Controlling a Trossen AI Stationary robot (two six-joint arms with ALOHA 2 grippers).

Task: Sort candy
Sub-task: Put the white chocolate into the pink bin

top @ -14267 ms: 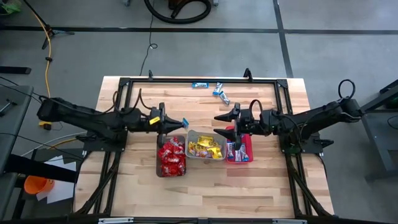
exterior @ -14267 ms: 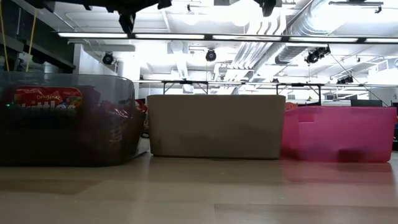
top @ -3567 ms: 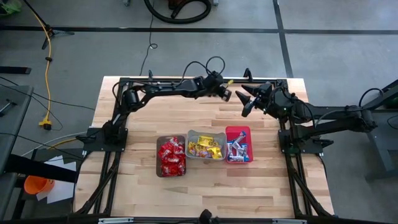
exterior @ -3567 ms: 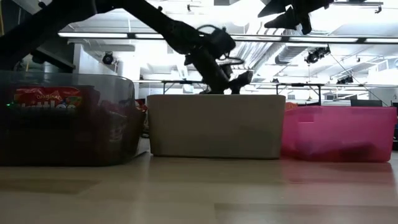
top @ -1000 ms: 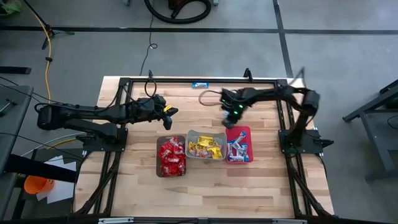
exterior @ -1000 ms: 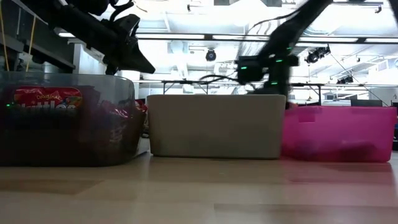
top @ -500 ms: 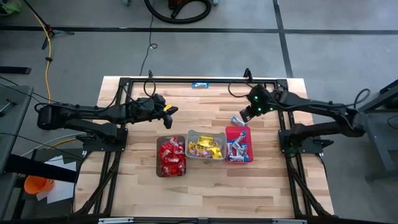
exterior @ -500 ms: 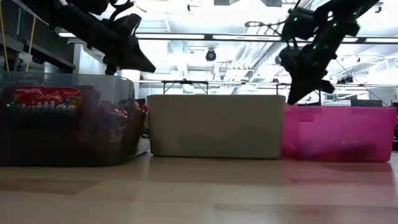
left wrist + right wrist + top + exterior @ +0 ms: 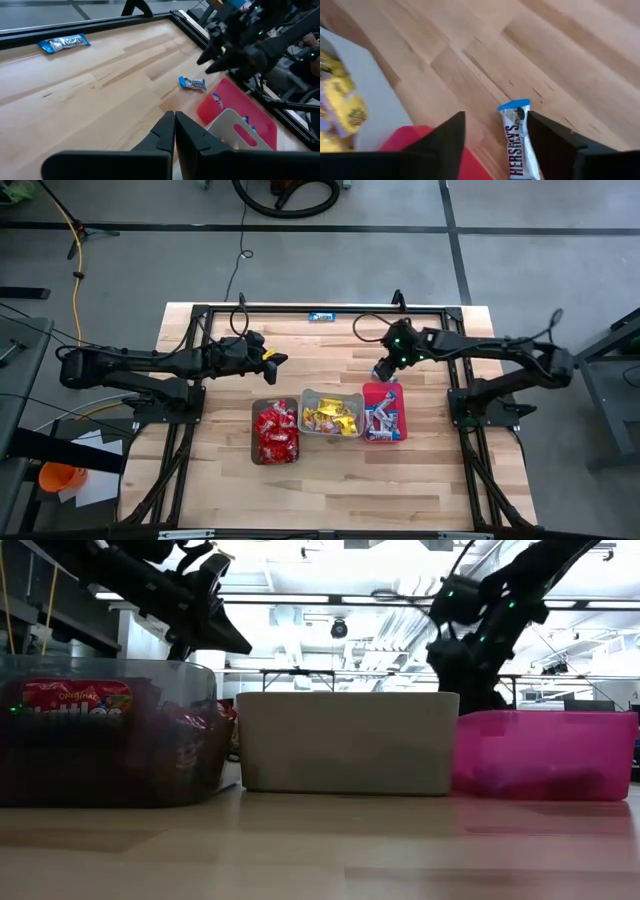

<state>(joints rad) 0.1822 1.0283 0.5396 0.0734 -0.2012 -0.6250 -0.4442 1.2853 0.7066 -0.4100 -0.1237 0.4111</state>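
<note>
My right gripper (image 9: 383, 372) hangs open over the table just beyond the pink bin's (image 9: 401, 412) far edge, pointing steeply down. A slim blue-and-white candy bar (image 9: 516, 145) shows against the wood between its spread fingers without touching them. In the left wrist view that bar (image 9: 192, 83) sits low by the tabletop, beside the bin's far corner. A second blue bar (image 9: 321, 316) lies flat at the far edge. My left gripper (image 9: 274, 358) hovers shut and empty over the table's left half, beyond the brown bin (image 9: 275, 432).
Three bins stand in a row at the table's middle: the brown one with red packets, a grey one (image 9: 330, 415) with yellow packets, and the pink one with blue bars. A black frame (image 9: 200, 315) borders the work area. Bare wood lies between the bins and the far edge.
My right arm has swung back toward the table's right edge, and its gripper has dropped and shifted a little toward the pink bin's far edge. My left gripper has rolled markedly about its own line, moving down and sideways.
</note>
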